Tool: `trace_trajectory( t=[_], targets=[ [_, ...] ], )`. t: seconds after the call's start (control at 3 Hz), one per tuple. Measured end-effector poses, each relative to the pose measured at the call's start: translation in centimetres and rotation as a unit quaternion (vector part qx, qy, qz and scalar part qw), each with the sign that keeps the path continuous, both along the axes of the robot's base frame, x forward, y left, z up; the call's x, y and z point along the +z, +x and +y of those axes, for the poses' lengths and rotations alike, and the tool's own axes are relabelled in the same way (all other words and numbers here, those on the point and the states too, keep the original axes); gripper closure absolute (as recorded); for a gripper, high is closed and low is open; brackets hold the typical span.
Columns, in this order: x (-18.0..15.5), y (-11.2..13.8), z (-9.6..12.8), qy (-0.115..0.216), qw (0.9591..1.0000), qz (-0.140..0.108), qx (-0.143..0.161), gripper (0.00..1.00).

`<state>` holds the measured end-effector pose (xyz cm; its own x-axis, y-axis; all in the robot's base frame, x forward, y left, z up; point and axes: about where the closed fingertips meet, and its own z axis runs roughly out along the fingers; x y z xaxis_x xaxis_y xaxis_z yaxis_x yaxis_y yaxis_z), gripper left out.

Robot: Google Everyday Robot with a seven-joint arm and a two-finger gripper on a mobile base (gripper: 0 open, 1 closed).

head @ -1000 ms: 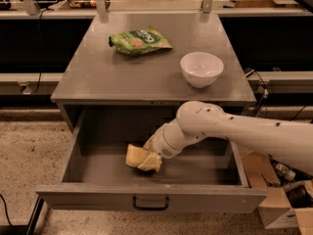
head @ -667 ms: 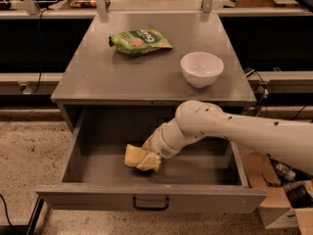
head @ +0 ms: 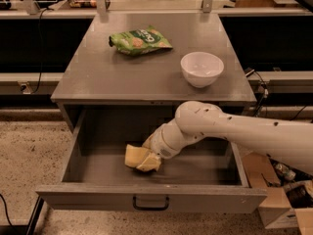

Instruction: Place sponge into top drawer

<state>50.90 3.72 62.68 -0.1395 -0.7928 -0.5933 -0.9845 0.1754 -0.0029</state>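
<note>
The top drawer (head: 146,197) of the grey cabinet stands pulled out, with its dark bar handle (head: 150,203) at the front. The pale yellow sponge (head: 133,155) lies low inside the drawer, left of centre, on or just above the floor. My gripper (head: 148,159) is down inside the drawer right at the sponge, touching its right side. The white arm (head: 234,131) reaches in from the right over the drawer's right half.
On the cabinet top (head: 98,77) a green snack bag (head: 139,39) lies at the back and a white bowl (head: 201,68) stands at the right. Cardboard boxes (head: 279,199) sit on the floor to the right of the drawer.
The gripper and sponge have shifted very slightly left inside the drawer. Otherwise nothing has visibly moved.
</note>
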Motion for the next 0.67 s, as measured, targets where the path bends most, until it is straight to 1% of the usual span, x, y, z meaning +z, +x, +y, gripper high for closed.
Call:
trace_trajectory(
  t=[0.33, 0.67],
  targets=[
    [-0.06, -0.06, 0.08, 0.000, 1.0000, 0.001, 0.001, 0.00],
    [-0.06, -0.06, 0.08, 0.000, 1.0000, 0.001, 0.001, 0.00]
  ],
)
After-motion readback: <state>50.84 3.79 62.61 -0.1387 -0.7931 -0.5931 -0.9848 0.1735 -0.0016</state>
